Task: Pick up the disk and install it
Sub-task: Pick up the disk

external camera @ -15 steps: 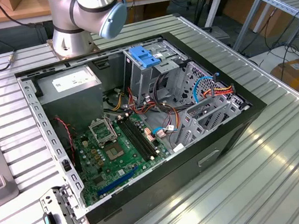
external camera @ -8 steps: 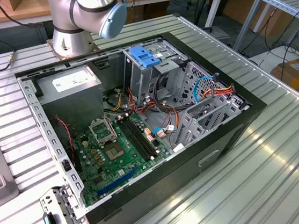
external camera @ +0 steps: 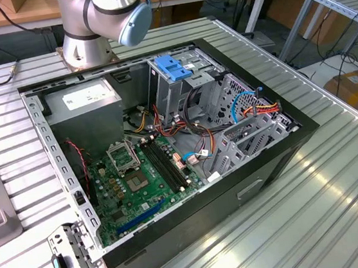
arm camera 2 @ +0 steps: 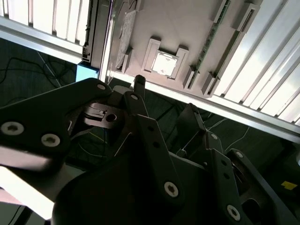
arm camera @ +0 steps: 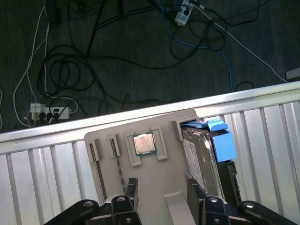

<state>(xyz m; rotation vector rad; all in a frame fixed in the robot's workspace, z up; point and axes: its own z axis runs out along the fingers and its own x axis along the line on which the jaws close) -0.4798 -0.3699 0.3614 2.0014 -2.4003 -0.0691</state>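
Two black fingers of the hand are standing spread apart in the first wrist view, pinching nothing, hovering over a grey holder tray. The disk is lying in that tray's side slot, just beside one fingertip, its light-blue carrier end facing the tabletop's rail. A white label is covering its grey face; its print cannot be made out. A processor chip is sitting in a neighbouring recess. In the exterior view, an open computer case is resting on the ribbed tabletop, its power supply bearing an equally unreadable label.
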